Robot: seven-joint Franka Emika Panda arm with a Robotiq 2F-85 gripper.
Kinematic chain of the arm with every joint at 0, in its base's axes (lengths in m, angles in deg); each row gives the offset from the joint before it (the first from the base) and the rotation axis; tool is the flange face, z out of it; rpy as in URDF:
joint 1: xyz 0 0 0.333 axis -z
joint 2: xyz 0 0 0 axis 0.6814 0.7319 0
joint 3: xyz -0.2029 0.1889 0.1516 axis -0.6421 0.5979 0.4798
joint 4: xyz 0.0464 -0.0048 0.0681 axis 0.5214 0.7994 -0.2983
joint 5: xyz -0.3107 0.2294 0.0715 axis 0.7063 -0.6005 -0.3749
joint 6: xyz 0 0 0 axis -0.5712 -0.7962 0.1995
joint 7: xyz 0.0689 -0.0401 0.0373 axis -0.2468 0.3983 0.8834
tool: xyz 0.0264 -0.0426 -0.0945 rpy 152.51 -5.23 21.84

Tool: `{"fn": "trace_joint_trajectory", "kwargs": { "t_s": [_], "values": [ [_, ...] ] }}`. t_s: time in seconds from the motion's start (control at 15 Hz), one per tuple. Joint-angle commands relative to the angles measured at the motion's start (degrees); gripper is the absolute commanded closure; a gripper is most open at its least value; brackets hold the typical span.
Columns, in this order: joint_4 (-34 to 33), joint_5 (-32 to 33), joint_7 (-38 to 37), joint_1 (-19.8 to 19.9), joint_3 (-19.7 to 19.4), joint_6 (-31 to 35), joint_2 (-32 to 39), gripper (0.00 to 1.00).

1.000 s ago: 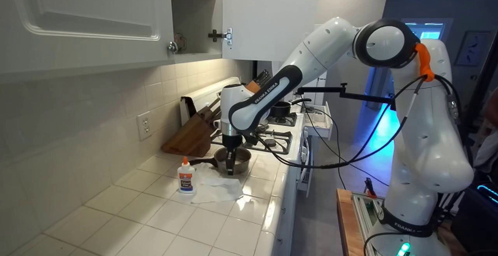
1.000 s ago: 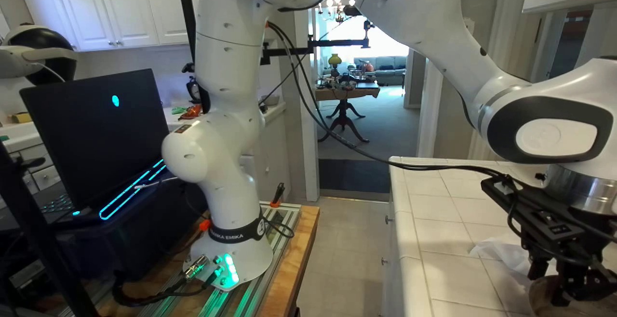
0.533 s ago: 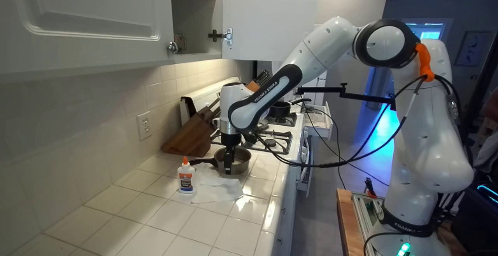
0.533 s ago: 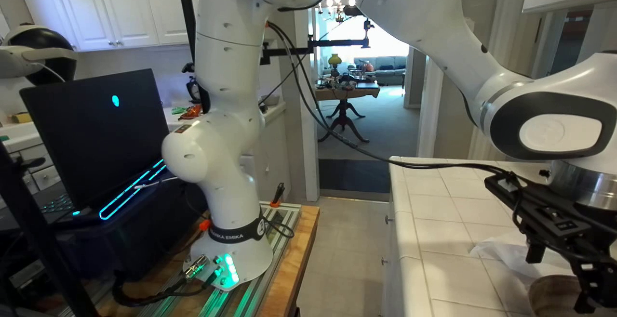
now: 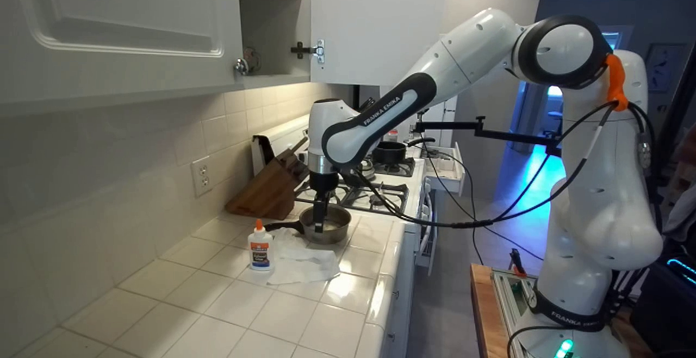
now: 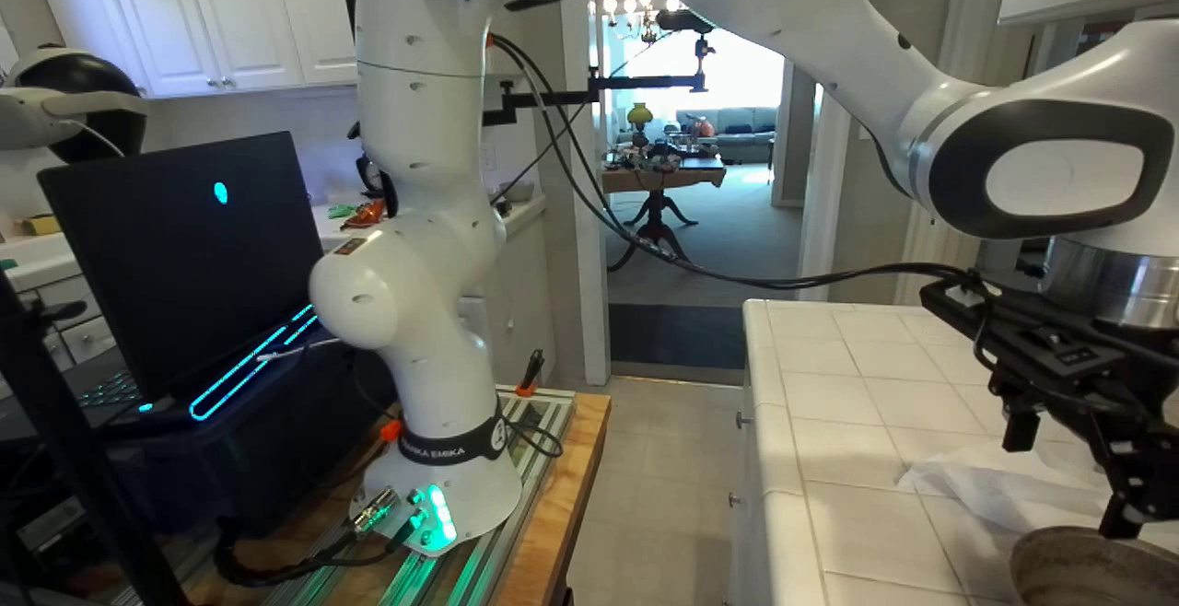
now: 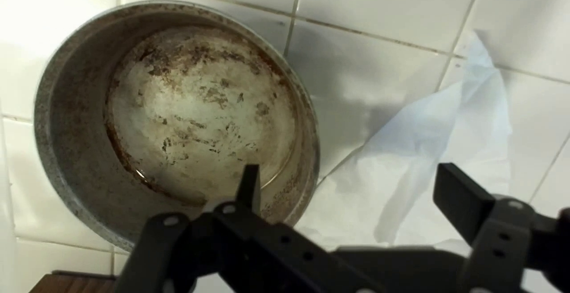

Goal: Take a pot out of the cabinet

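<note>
Your gripper (image 7: 349, 186) is hanging at the rim of the pot (image 7: 200, 101), its jaws spread wide and gripping nothing. The pot is sitting upright on the tiled counter (image 5: 228, 303), just beside the crumpled white paper (image 7: 414, 164).

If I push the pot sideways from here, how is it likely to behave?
The pot would likely hold its shape, as it looks like bare metal. It would probably slide rather than tip, being wider than tall on glossy tiles. It may also pivot, since its dark handle juts to one side.
</note>
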Motion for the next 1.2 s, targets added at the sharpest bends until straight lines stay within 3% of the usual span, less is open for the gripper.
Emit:
{"fn": "trace_joint_trajectory", "kwargs": {
  "t_s": [0.0,0.2,1.13],
  "values": [
    [3.37,1.61,-8.82,-1.18,-0.03,-1.61,-5.18,0.0],
    [4.91,0.76,-13.64,-1.58,0.17,-2.06,-7.92,0.0],
    [11.18,-0.56,-15.03,-1.02,-0.34,-4.61,-20.31,0.0]
  ]
}}
